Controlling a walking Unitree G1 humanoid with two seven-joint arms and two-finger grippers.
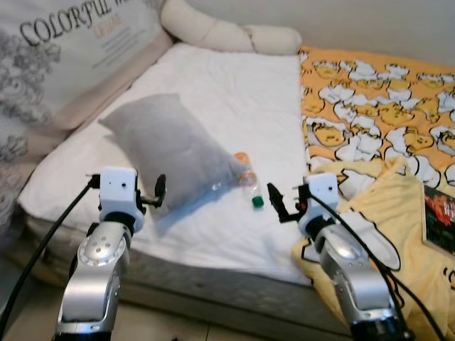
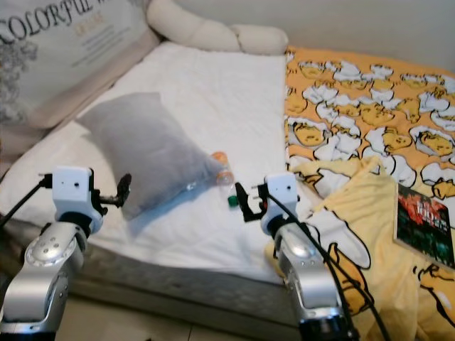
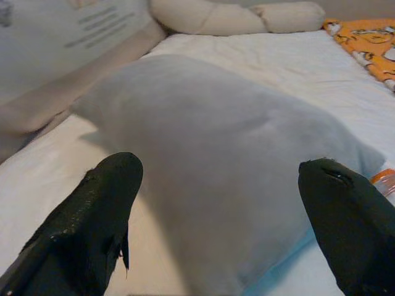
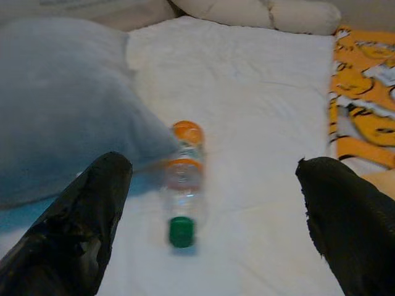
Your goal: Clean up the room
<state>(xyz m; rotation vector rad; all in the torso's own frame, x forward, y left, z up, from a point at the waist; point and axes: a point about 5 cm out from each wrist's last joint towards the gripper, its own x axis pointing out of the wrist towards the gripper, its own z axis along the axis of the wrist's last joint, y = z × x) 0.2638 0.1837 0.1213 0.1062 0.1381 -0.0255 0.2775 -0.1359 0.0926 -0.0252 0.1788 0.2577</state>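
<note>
A grey pillow [image 1: 170, 149] lies askew on the white bed sheet [image 1: 234, 92]. Against its near right corner lies a clear plastic bottle [image 1: 247, 181] with an orange label and a green cap [image 4: 181, 232], cap toward me. My left gripper [image 1: 160, 188] hovers open at the pillow's near edge, and the left wrist view has the pillow [image 3: 222, 142] just beyond the fingers. Just right of the bottle, my right gripper [image 1: 281, 202] is held open, and in the right wrist view the bottle [image 4: 183, 185] lies ahead between the spread fingers [image 4: 80, 228].
An orange cartoon-print blanket [image 1: 377, 106] covers the bed's right side, with yellow cloth [image 1: 398, 206] bunched near my right arm. A book [image 1: 439, 217] rests on it. A large printed cushion [image 1: 64, 50] and a cream bolster [image 1: 227, 32] line the back. The mattress edge [image 1: 213, 277] is just below my arms.
</note>
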